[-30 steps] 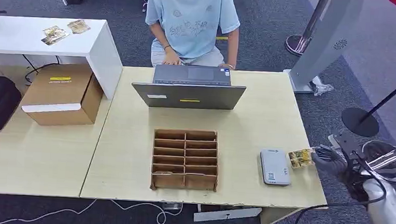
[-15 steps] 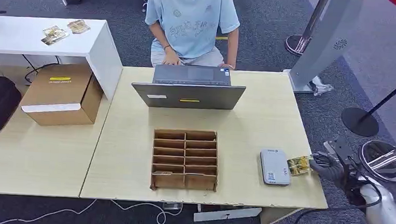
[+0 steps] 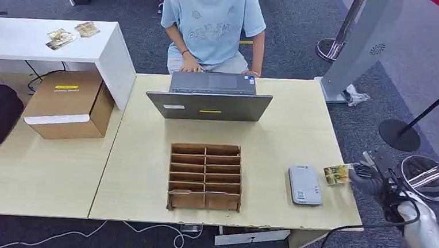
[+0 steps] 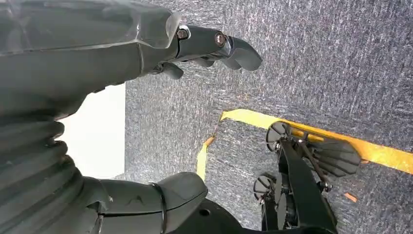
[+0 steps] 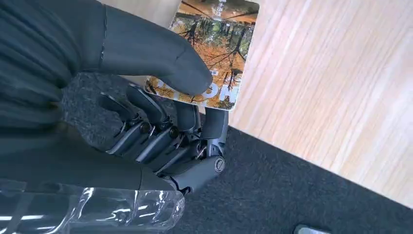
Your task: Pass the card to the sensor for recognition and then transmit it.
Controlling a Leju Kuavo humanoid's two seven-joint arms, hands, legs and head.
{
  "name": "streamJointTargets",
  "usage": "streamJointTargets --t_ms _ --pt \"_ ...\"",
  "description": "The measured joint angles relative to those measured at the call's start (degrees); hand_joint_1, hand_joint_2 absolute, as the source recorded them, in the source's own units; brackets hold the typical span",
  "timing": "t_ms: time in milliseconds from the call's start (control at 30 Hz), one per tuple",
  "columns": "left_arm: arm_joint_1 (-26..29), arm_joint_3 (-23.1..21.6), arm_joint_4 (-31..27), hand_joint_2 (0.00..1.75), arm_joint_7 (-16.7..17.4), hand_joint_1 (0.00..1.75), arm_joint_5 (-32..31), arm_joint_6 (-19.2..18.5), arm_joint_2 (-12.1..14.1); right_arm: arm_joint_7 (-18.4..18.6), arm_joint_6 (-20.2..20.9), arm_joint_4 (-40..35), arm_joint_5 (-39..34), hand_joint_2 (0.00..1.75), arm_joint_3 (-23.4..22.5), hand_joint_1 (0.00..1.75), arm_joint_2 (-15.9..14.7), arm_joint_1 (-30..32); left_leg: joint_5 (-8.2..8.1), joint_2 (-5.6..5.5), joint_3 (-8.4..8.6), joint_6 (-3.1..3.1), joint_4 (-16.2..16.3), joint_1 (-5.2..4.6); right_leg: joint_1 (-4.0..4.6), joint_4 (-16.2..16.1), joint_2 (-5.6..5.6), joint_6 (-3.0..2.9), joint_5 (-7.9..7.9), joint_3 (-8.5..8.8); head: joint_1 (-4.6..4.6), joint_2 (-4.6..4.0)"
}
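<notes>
My right hand (image 3: 368, 179) pinches a card (image 3: 337, 174) with an autumn-tree picture at the table's right edge, just right of the white sensor (image 3: 304, 185). Card and sensor stay apart by a small gap. Seen from the right wrist, the thumb (image 5: 160, 58) presses on the card (image 5: 219, 44) and the darker fingers curl beneath it, above the carpet just past the table's edge. My left hand (image 4: 122, 44) hangs over grey carpet, its fingers apart and holding nothing.
A brown slotted cardboard organizer (image 3: 205, 176) stands mid-table, left of the sensor. A person (image 3: 214, 20) sits behind an open laptop (image 3: 210, 97). A cardboard box (image 3: 68, 104) rests on the left table. More cards (image 3: 70, 33) lie on the white desk.
My right hand with the card dipped toward me half a second ago, then rose and drew slightly right, away from the sensor. The person and table items have not moved.
</notes>
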Motion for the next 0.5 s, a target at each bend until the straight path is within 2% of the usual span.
streamJointTargets --t_ms 167,500 --pt "0.00 0.00 0.00 1.75 0.00 0.00 -0.07 0.00 0.02 -0.02 0.88 -0.37 -1.49 1.75 -1.44 1.75 -0.02 -0.27 0.00 0.00 0.01 0.00 0.00 0.00 0.00 0.00 0.01 0.00 0.00 0.00 0.00 0.00" --pt "0.00 0.00 0.00 1.75 0.00 0.00 -0.48 0.00 0.07 0.04 8.30 -2.62 -7.75 1.75 -2.36 1.75 0.04 -0.38 0.00 0.00 0.00 0.00 0.00 0.00 0.00 0.00 0.01 0.00 0.00 0.00 -0.02 0.00"
